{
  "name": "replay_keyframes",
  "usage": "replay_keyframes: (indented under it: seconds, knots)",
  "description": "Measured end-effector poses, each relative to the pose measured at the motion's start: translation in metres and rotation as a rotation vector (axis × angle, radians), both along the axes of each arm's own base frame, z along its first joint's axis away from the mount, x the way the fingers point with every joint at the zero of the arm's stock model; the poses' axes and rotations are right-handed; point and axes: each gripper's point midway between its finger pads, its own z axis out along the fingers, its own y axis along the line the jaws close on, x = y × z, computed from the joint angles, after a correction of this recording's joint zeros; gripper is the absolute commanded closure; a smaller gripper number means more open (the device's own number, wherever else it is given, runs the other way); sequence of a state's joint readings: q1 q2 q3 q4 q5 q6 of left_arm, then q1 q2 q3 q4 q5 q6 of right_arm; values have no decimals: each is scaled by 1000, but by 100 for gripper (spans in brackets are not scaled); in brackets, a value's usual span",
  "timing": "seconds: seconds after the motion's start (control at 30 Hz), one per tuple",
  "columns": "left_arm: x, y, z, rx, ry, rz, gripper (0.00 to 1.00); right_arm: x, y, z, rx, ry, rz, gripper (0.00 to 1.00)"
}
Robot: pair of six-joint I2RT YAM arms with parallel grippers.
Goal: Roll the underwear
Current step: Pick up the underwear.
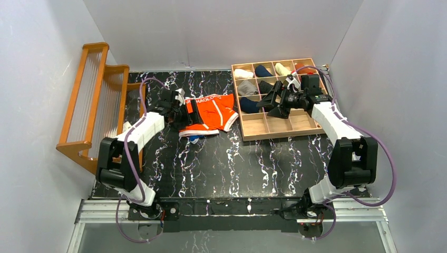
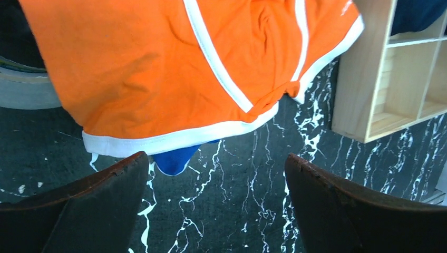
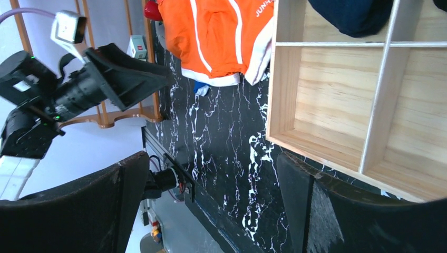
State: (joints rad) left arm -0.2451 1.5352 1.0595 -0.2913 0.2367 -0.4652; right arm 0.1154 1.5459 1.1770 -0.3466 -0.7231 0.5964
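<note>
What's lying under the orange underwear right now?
A bit of blue fabric pokes out from under the white-trimmed bottom edge of the orange underwear. The rest is covered, so its shape and folds cannot be seen.

blue underwear (image 2: 176, 159) mostly beneath orange underwear (image 2: 147, 68)

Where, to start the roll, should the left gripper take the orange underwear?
Probably the white-trimmed near hem of the orange underwear, coming from the near side: it lies flat, that edge facing the open left gripper. Pinch orange only; the blue underwear peeks out beneath.
</note>
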Motion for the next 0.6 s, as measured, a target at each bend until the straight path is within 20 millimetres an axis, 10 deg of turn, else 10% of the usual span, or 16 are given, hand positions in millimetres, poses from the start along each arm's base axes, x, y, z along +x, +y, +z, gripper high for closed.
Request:
replay_keyframes:
  seconds: [0.6]
  knots:
    - [26,39,-40,253,9,105,2,-4,11,-3,2,16,49,1]
